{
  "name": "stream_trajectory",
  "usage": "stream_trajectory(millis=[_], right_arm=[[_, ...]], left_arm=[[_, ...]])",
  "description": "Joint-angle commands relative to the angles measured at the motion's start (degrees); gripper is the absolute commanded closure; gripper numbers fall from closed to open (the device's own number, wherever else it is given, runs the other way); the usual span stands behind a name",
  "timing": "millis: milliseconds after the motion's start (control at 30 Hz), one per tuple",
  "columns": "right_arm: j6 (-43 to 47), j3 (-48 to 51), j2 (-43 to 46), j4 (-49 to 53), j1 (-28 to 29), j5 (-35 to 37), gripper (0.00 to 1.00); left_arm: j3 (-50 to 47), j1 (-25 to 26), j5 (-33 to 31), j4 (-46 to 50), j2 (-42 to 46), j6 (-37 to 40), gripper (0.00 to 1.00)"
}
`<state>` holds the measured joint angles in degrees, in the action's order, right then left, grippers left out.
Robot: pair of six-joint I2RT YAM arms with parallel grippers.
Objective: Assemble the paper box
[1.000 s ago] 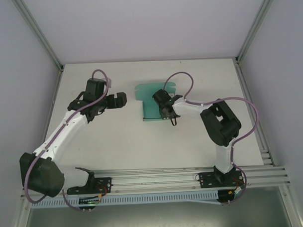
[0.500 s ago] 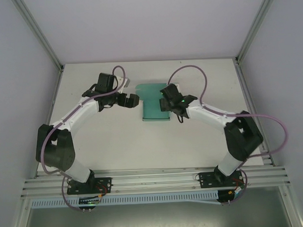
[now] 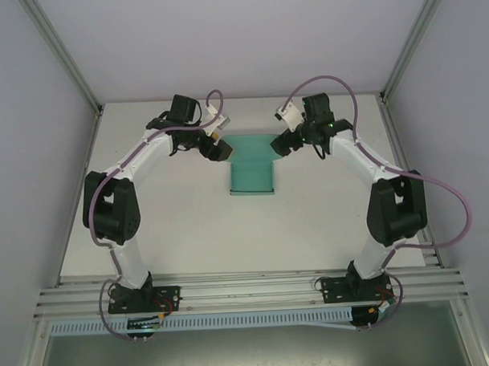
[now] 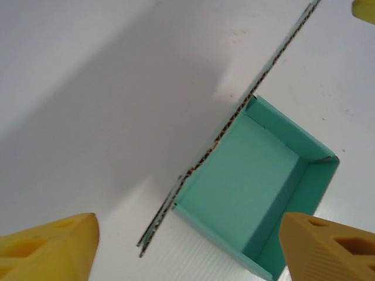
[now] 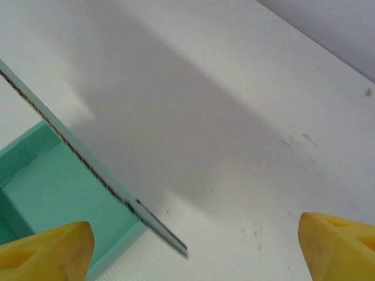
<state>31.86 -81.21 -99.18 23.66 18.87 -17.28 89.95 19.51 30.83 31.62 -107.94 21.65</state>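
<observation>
The teal paper box [image 3: 251,173] lies on the white table [image 3: 166,226] at mid-back, a shallow tray with its walls up. My left gripper [image 3: 219,149] is at its back left corner and my right gripper [image 3: 282,143] at its back right corner. In the left wrist view the box's tray [image 4: 249,181] and an upright side flap [image 4: 234,120] lie between the wide-apart yellow fingers [image 4: 50,246] of the left gripper [image 4: 187,252], untouched. In the right wrist view the right gripper [image 5: 190,252] is open over a flap edge [image 5: 88,161] beside the teal box [image 5: 53,187].
Aluminium rails [image 3: 248,283] run along the near edge by the arm bases. Slanted frame posts [image 3: 59,53] and white walls close in the back and sides. Bare table lies left, right and in front of the box.
Both arms stretched toward the back. The right gripper opened and left the box's front right corner for its back right corner. The left gripper moved in to the back left corner.
</observation>
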Motion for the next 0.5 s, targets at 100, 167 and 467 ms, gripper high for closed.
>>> stream_trajectory(millis=[100,167,467], right_arm=[[10.42,-9.48,-7.83,14.95,0.19,-5.64,0.19],[10.45,-11.22,-9.43,15.80,0.02,-5.31,0.22],[13.02,-16.23,-13.00,21.06,-0.42,-4.96,0.40]], left_arm=[[6.48,0.10,3.26,7.93,-3.54,8.90,0.32],[8.97,0.11,3.20,10.68,-5.56,10.72,0.35],[17.49,0.60,1.82,19.28,-12.62,16.12,0.56]])
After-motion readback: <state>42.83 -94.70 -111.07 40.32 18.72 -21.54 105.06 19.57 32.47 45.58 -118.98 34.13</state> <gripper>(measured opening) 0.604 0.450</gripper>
